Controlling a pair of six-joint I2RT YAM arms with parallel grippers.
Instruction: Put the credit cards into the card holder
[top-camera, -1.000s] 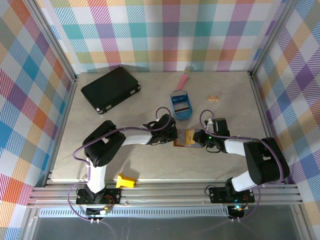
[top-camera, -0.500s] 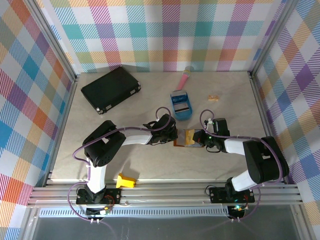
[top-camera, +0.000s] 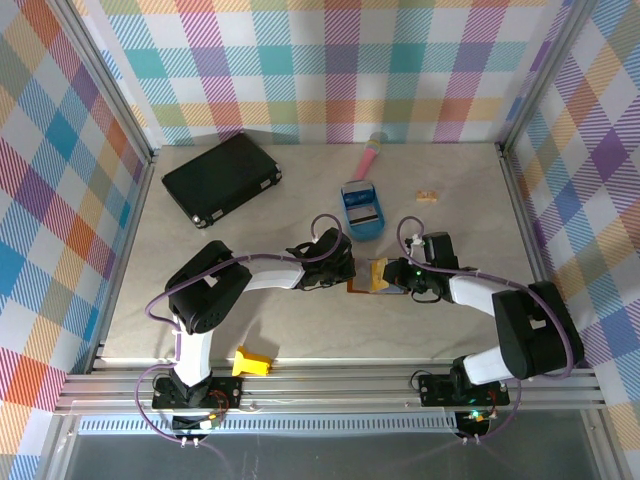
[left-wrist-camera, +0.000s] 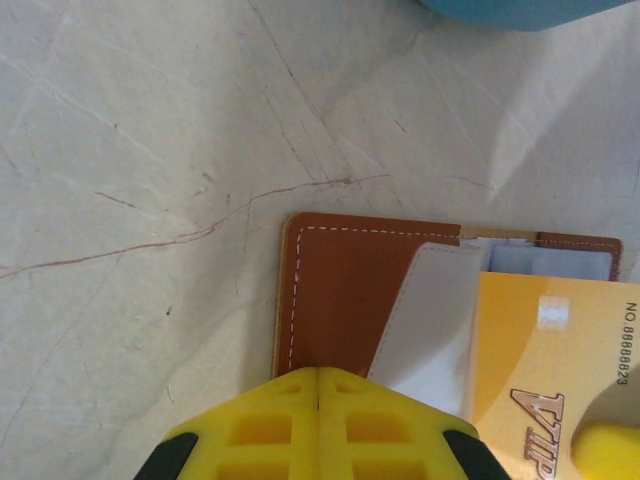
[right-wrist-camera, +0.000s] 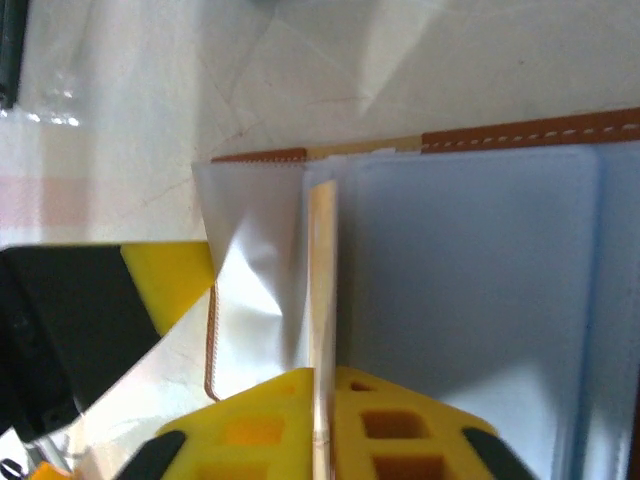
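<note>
Mid-frame in the top view, the brown leather card holder (top-camera: 358, 287) lies open on the table (top-camera: 300, 330). The left pincer (left-wrist-camera: 318, 390), pressed together, sits at the holder's left edge in the left wrist view. The right pincer (right-wrist-camera: 322, 390) pinches a gold credit card (left-wrist-camera: 545, 350), seen edge-on, with its far end over the holder's grey-blue sleeves.
</note>
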